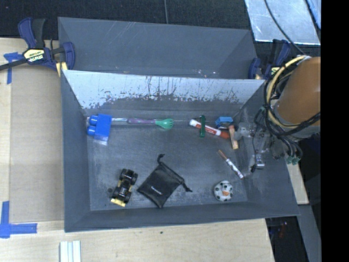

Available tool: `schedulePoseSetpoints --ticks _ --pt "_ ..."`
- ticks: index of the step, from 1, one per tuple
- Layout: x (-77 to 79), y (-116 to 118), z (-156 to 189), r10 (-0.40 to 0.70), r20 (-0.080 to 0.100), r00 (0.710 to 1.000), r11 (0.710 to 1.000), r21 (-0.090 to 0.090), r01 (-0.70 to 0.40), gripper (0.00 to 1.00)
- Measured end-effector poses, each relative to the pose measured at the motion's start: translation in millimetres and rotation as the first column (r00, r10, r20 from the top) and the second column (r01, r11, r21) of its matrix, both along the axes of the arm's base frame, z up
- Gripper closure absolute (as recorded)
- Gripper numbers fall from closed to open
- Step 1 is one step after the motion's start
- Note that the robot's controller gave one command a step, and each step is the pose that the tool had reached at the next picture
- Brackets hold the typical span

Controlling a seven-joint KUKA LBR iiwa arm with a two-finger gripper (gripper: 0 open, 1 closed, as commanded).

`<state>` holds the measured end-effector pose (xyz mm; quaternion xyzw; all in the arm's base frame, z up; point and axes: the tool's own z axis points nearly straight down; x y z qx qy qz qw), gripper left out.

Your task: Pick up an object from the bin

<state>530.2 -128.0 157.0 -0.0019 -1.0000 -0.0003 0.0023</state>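
The claw hangs low at the right of the grey bin, just beside a thin white-and-orange pen; whether it is clenched or released cannot be told.

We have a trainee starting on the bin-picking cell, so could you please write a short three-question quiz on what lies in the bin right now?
1. Which thing lies nearest the gripper? A) blue block B) white pen C) green-headed toothbrush
2. True or false: the small ball lies near the front right corner of the bin.
3. Fill in: in the camera view, the black and yellow toy car lies just ___ of the black pouch.
Key: 1 B; 2 true; 3 left.
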Motion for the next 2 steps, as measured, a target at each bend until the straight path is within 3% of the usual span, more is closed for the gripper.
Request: schedulePoseSetpoints --ticks 1,2 --pt "2.1 0.5 4.3 0.003 0.008 1.000 1.000 -0.001 -0.003 0.00" --pt "-40.3 17.2 -17.3 0.133 0.007 0.991 0.991 -0.001 -0.133 0.00"
